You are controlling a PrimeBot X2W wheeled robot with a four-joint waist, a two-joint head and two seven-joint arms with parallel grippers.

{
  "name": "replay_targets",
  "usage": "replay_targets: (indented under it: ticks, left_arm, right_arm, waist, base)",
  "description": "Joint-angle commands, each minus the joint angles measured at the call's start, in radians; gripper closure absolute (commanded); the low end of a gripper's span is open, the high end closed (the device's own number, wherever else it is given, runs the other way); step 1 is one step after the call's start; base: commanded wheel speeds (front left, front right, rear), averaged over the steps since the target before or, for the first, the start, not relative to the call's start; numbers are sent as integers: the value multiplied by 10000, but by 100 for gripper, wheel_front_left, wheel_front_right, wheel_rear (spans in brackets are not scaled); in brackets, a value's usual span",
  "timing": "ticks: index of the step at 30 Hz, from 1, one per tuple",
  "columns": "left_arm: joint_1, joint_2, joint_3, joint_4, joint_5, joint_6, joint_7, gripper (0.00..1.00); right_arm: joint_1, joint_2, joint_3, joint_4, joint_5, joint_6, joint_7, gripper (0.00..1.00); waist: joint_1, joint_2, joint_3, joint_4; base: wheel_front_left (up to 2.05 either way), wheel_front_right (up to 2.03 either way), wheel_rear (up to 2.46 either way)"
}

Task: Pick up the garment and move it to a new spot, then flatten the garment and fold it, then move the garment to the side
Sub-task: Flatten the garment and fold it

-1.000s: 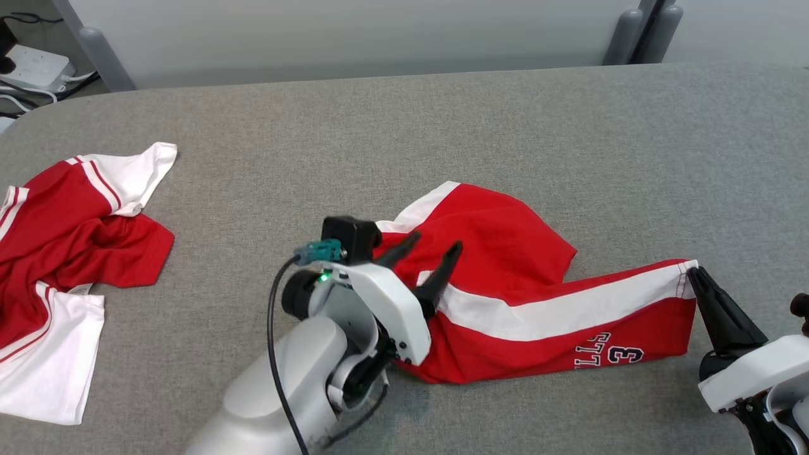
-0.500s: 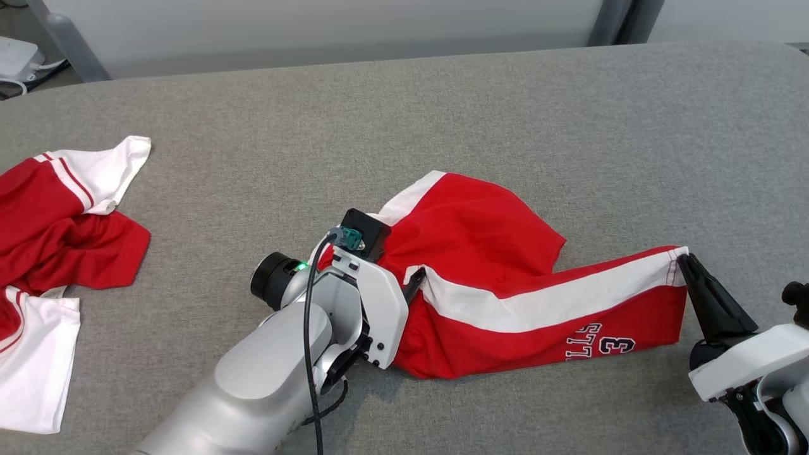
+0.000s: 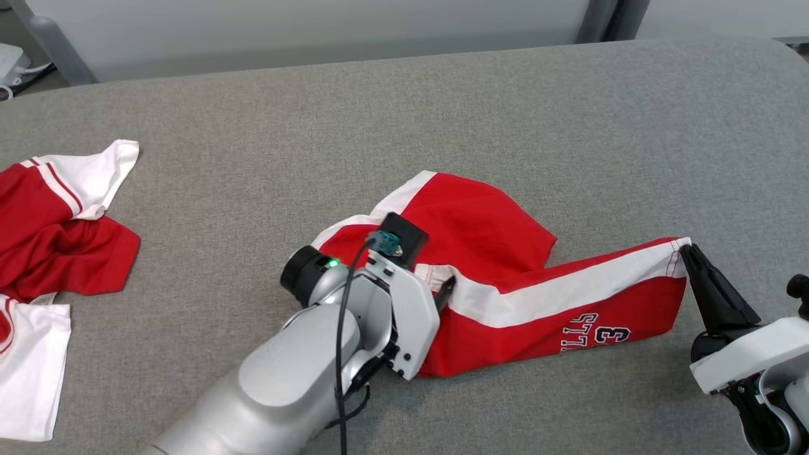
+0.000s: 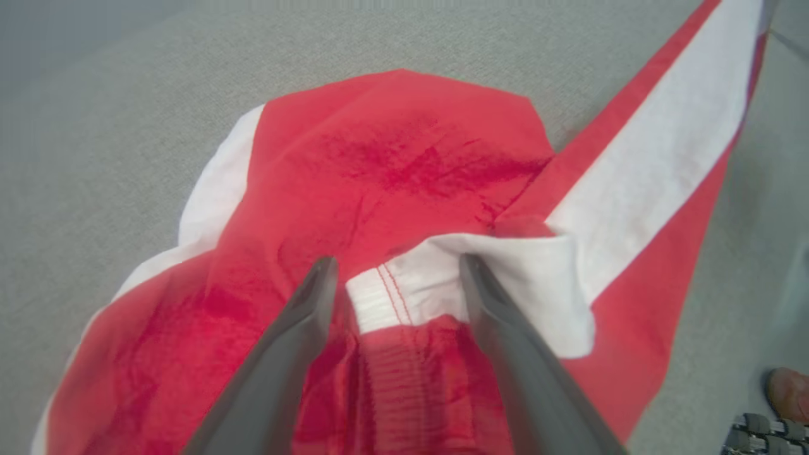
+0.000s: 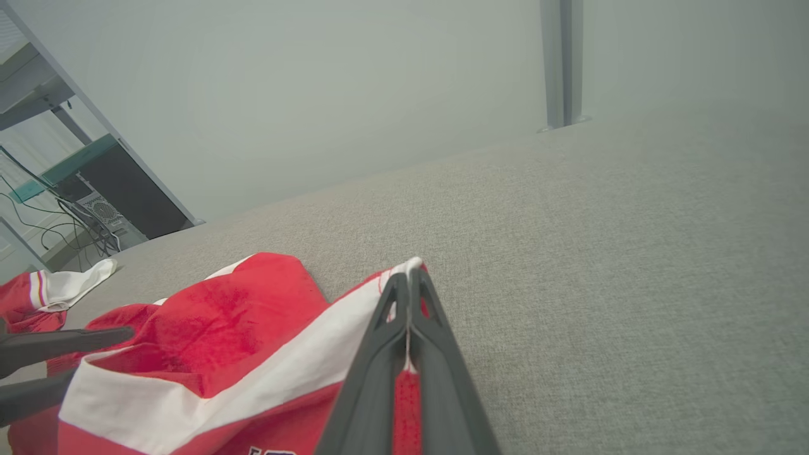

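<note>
The garment (image 3: 499, 234) is a pair of red shorts with a white side stripe, lying crumpled mid-table. My left gripper (image 4: 395, 265) is open and pressed down at the shorts' left end. Its two fingers straddle a folded white hem (image 4: 411, 291). In the head view the left wrist (image 3: 404, 309) covers most of those fingers. My right gripper (image 3: 686, 251) is shut on the white-edged corner at the shorts' right end. The right wrist view has that fabric pinched between the closed fingertips (image 5: 409, 281), with the shorts (image 5: 215, 328) stretching away to the left.
A second red and white garment (image 3: 57, 215) lies bunched at the table's left edge. The grey fabric tabletop (image 3: 442, 107) stretches wide behind the shorts. Metal posts (image 3: 597, 19) stand past the far edge.
The head camera has shifted. My left gripper has tipped down from above the shorts onto them, its open fingers now around the white hem fold. The right gripper still holds its corner.
</note>
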State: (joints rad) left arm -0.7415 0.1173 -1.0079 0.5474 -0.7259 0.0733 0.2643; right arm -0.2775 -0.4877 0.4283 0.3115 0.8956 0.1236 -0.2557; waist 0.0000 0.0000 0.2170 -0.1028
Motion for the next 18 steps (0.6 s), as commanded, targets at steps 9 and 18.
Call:
replay_targets:
  ticks: [9,18]
  left_arm:
    - [286,502,-132,-921,391,701,358,2]
    - [303,354,-169,-566,379,894,310,0]
  right_arm:
    - [89,-198,184,-188,17,71,-61,100]
    - [86,-289,388,-236,109,71,-61,100]
  waist:
    - [0,0,-116,-22]
    - [0,0,-129,-92]
  base:
    - [0,0,0]
    - [0,0,0]
